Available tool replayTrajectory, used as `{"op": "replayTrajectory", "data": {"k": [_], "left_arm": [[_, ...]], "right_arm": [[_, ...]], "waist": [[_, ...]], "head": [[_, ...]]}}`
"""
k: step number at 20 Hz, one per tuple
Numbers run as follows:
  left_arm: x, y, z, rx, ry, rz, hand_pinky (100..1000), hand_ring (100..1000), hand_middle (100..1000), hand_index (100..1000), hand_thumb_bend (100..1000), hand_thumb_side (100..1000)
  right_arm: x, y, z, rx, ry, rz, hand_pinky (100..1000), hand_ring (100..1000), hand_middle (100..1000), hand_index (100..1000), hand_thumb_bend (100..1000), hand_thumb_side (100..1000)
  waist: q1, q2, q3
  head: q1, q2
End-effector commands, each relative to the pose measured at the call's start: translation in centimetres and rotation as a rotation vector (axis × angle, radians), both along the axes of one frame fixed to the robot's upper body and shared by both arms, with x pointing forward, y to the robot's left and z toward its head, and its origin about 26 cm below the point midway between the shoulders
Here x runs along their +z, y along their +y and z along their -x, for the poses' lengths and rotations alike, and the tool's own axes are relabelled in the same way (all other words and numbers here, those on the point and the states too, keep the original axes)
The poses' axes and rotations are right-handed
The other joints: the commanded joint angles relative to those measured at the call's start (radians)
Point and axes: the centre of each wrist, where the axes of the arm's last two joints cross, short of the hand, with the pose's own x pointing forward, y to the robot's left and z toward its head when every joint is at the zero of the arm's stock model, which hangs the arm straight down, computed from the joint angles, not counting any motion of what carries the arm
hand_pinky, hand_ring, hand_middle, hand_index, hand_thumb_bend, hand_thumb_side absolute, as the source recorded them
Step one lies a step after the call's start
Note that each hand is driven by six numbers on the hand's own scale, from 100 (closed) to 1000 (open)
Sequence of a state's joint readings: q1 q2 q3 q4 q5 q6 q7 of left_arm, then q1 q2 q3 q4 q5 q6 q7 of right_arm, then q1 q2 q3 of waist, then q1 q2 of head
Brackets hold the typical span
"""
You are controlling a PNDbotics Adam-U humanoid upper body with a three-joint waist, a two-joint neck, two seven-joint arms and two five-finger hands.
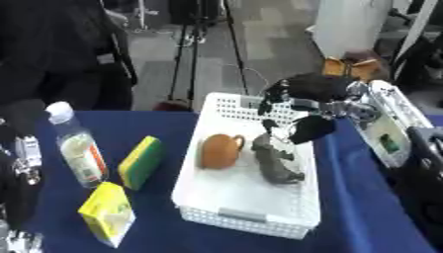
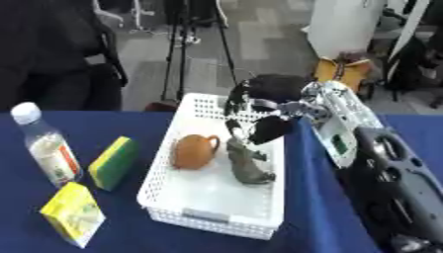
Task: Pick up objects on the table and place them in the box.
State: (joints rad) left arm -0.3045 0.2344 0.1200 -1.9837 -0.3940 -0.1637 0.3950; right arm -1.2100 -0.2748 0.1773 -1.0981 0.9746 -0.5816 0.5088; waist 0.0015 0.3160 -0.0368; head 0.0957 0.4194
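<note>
Left eye view: my side of the scene, all placed against the white basket [image 1: 207, 210].
My right hand [image 1: 304, 111]: it comes in from the right on a silver and black arm and hovers over the basket's far right corner, palm turned down, fingers loosely spread and drooping toward the basket floor; it holds nothing.
My left hand [image 1: 24, 158]: only a sliver of it shows at the view's left edge, well left of the basket; I cannot tell how its fingers stand.
Grey animal figure [image 1: 277, 162]: inside the basket, right half, lying just below my right fingertips and apart from them.
Brown jug [image 1: 221, 150]: inside the basket, left of the figure, rounded, with a handle on its right side.
Sponge [image 1: 141, 162]: yellow and green, on the blue table [image 1: 355, 207] just left of the basket.
Water bottle [image 1: 76, 150]: upright, white cap, left of the sponge.
Yellow carton [image 1: 108, 213]: on the table, left of the basket's near corner.

Right eye view: same moment, slightly shifted.
Right hand: again above the basket's far right corner, fingers relaxed and hanging, empty.
Basket contents: jug on the left, grey figure on the right, close to each other.
Outside the basket: sponge, bottle and carton all to its left.
</note>
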Motion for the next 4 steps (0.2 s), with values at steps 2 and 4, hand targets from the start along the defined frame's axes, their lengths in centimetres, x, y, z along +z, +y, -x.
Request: {"op": "replayTrajectory", "data": {"k": [2, 4], "left_arm": [[0.6, 0.0, 0.2, -0.002, -0.022, -0.004, 882, 736, 546, 725, 100, 796], [0.6, 0.0, 0.2, 0.000, -0.022, -0.005, 881, 735, 547, 725, 100, 788]], "right_arm": [[3.2, -1.6, 1.7, 0.002, -0.087, -0.098, 770, 811, 632, 774, 100, 777], [4.2, -2.3, 2.6, -0.010, -0.130, -0.160, 755, 793, 609, 754, 100, 771]], "waist": [[0.007, -0.021, -0.002], [0.012, -0.021, -0.003]], "head": [[0.008, -0.012], [0.015, -0.010]]}}
